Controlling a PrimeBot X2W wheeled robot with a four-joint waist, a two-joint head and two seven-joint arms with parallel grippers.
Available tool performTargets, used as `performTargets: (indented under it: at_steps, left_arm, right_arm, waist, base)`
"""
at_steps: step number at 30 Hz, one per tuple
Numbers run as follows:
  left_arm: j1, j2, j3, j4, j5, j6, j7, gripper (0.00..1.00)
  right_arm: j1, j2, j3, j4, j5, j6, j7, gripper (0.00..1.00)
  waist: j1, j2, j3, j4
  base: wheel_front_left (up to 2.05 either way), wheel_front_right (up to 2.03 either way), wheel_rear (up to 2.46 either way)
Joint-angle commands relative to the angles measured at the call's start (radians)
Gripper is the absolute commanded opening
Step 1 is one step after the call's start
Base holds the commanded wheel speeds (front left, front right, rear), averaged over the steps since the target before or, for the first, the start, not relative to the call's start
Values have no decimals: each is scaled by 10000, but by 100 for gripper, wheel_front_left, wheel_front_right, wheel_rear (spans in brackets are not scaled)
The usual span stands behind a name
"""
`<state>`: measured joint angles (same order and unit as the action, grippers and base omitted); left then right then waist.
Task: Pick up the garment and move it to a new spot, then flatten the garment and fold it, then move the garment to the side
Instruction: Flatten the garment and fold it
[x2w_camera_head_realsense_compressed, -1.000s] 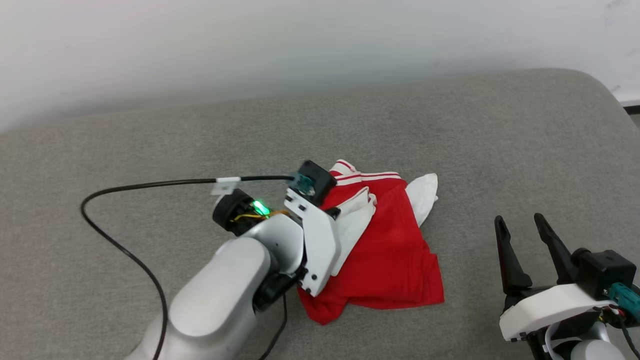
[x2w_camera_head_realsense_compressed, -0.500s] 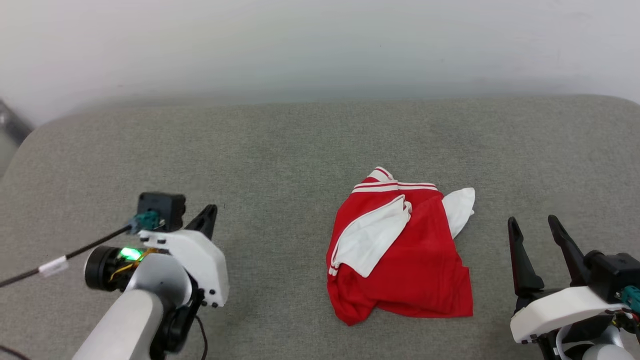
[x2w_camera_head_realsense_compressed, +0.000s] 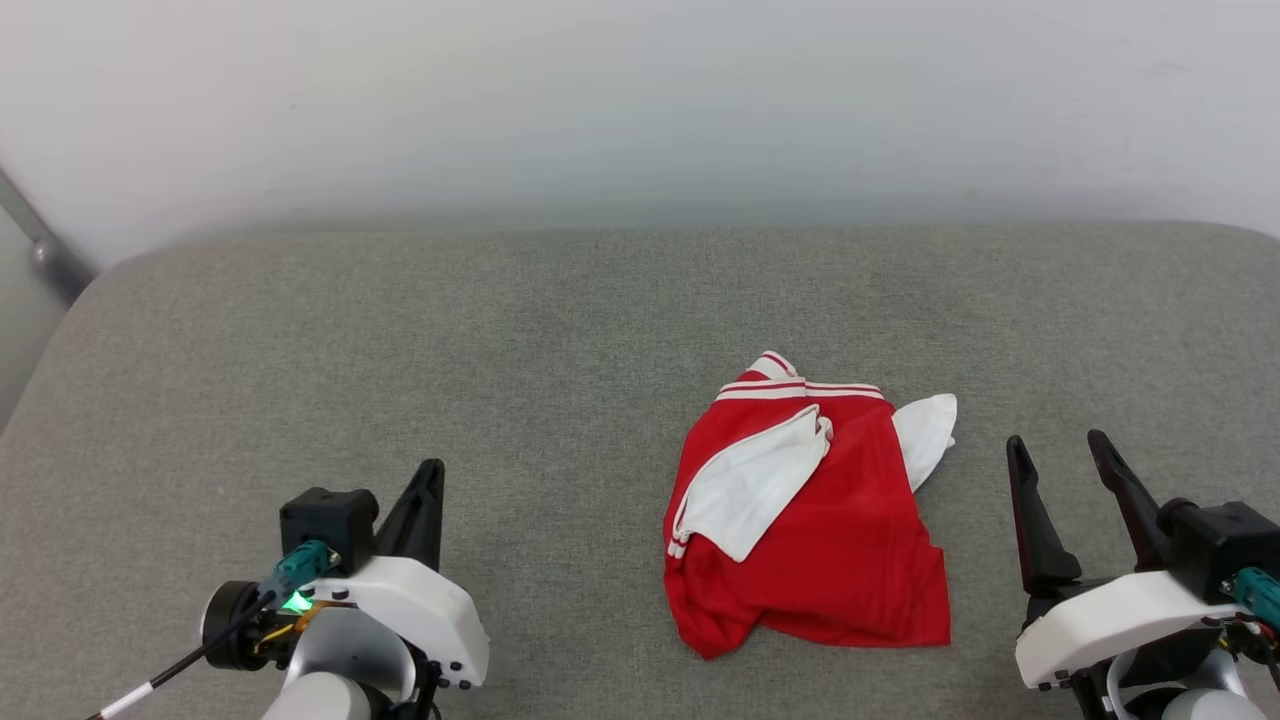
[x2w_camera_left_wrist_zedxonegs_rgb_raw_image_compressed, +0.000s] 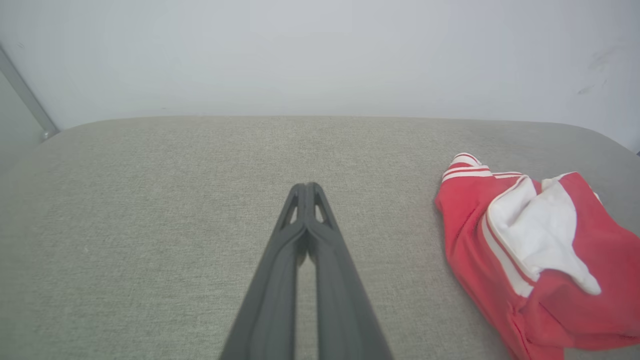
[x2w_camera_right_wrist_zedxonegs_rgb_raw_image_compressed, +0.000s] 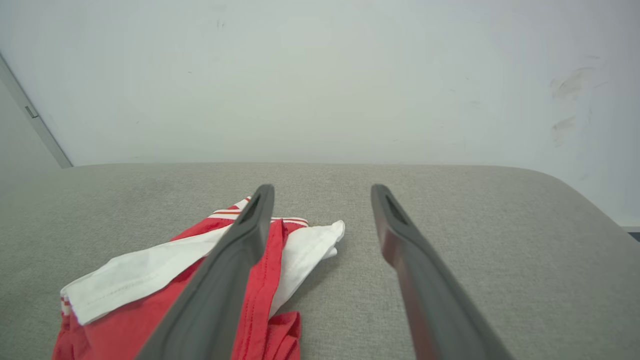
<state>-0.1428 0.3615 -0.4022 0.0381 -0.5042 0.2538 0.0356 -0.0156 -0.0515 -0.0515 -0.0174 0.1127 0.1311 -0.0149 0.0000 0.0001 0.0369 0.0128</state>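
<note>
Though crumpled, garment (x2w_camera_head_realsense_compressed: 830, 570) apart from jaws.

1. In the left wrist view, the garment (x2w_camera_left_wrist_zedxonegs_rgb_raw_image_compressed: 465, 210) is running off the right and bottom edges.
2. In the right wrist view, a finger (x2w_camera_right_wrist_zedxonegs_rgb_raw_image_compressed: 235, 260) of the right gripper (x2w_camera_right_wrist_zedxonegs_rgb_raw_image_compressed: 322, 189) is covering part of it.
3. In the head view, the bottom edge is cutting the left arm (x2w_camera_head_realsense_compressed: 330, 690) and the right arm (x2w_camera_head_realsense_compressed: 1190, 705).

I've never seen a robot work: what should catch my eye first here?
A crumpled red and white shirt lies right of centre on the grey padded surface. The left claw, shut, sits at lower left; the right claw, open, at lower right beside the shirt.
</note>
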Motion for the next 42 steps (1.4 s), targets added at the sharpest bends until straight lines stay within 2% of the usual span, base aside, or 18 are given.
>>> performTargets:
  at_steps: [1, 2, 12, 18, 20, 23, 24, 30, 32, 36, 42]
  left_arm:
    - [-8, -120, -86, 182, 70, -57, -123, 53]
    - [-43, -155, -117, 232, 60, -59, -181, 100]
    - [-468, -204, -254, 464, 145, -152, -325, 100]
    - [-1139, -276, -427, 452, 116, -461, -83, 100]
    - [-1586, -367, -702, 474, 190, -697, 163, 100]
    - [-2384, -739, -1516, 746, 274, -1365, 876, 100]
    - [-2384, -739, -1516, 746, 274, -1365, 876, 100]
    - [-3712, -1428, -2979, 1804, 121, -2763, 2562, 100]
    - [-3989, -1550, -3311, 2213, 46, -3089, 3116, 100]
    - [-4342, -1567, -3905, 2947, -155, -3499, 4174, 100]
    - [-4688, -1390, -4521, 3500, -406, -3739, 5158, 100]
  right_arm:
    - [119, 16, 25, -44, -103, -7, 45, 100]
    - [140, 16, 39, -56, -105, -7, 68, 100]
    - [268, 16, 56, -160, -19, -7, 155, 100]
    - [218, 16, 53, -179, -3, -7, 154, 100]
    - [207, 16, 14, -190, 11, -7, 128, 100]
    - [198, 18, 37, -152, 28, -7, 127, 100]
    - [198, 18, 37, -152, 28, -7, 127, 100]
    - [-47, 15, 202, -80, 86, -7, 72, 100]
    - [-66, 15, 213, -53, 96, -7, 56, 100]
    - [-91, 15, 187, 24, 163, -7, -13, 100]
    - [-221, 18, 228, 101, 221, -7, -111, 100]
  waist:
    - [0, -1, -79, -8]
    - [0, -1, -120, -20]
    - [0, -1, -256, -189]
    - [0, -1, -182, -346]
    - [0, -1, -129, -357]
    - [0, -1, -33, -393]
    - [0, -1, -33, -393]
    - [0, -1, 217, -643]
    - [0, -1, 311, -737]
    - [0, -1, 504, -893]
    - [0, -1, 810, -1018]
  base:
    - [0, 0, 0]
    - [0, 0, 0]
    - [0, 0, 0]
    - [0, 0, 0]
    - [0, 0, 0]
    - [0, 0, 0]
    - [0, 0, 0]
    - [0, 0, 0]
    - [0, 0, 0]
    - [0, 0, 0]
    - [0, 0, 0]
